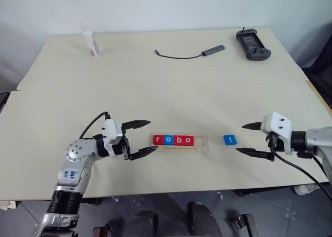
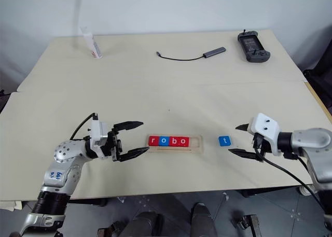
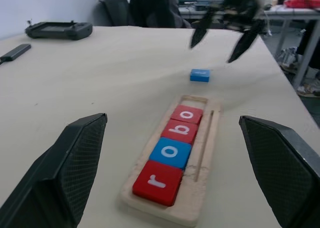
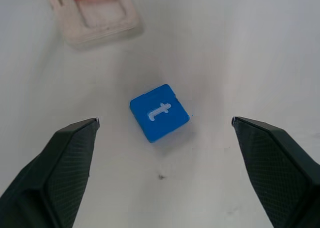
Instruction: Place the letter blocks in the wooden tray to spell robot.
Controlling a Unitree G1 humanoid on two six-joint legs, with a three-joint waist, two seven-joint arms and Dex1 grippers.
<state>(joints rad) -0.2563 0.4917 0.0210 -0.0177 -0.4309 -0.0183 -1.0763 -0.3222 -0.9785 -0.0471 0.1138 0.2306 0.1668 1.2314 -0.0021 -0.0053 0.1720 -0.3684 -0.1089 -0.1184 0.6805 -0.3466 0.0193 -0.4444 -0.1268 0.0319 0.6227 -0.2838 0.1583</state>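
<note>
Tray (image 1: 201, 148) holds r-o-b-o; t block (image 1: 230, 139) lies on desk beside it. Right end effector (image 1: 252, 139) spread wide nr t, left end effector (image 1: 141, 139) also apart. Block prob light, stiff; pinch opp side edges

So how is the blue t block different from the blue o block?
The blue t block lies alone on the table, right of the wooden tray; the blue o block sits inside the tray. The t block has no neighbours, while the o block is squeezed between two red blocks. The t block lies turned askew; the o block sits straight in its row. Both are small blue squares with a white letter.
</note>
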